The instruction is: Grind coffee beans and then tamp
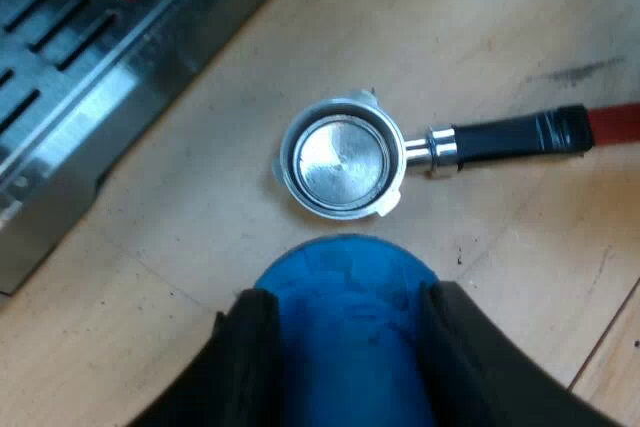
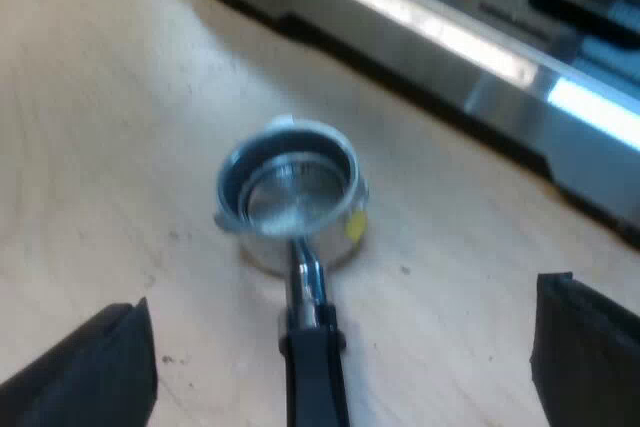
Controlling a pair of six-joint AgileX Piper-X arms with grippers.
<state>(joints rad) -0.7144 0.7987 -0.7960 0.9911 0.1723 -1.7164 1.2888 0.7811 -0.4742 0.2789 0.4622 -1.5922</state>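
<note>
The metal holder (image 1: 342,159) lies loose on the wooden table, its basket bare and shiny, its dark handle (image 1: 510,137) ending in red (image 1: 615,124). My left gripper (image 1: 345,347) is shut on the blue tamper (image 1: 345,322) and hovers just short of the holder's basket. In the right wrist view the holder (image 2: 290,202) lies with its handle (image 2: 315,367) running between my right gripper's (image 2: 340,367) wide-apart black fingers (image 2: 95,372). The right gripper is open, above the handle, and grips nothing.
The espresso machine's steel drip tray (image 1: 70,57) with slotted grate stands close beside the holder; its front edge (image 2: 480,57) also shows past the basket. The wooden table (image 1: 200,217) has bare surface around the holder.
</note>
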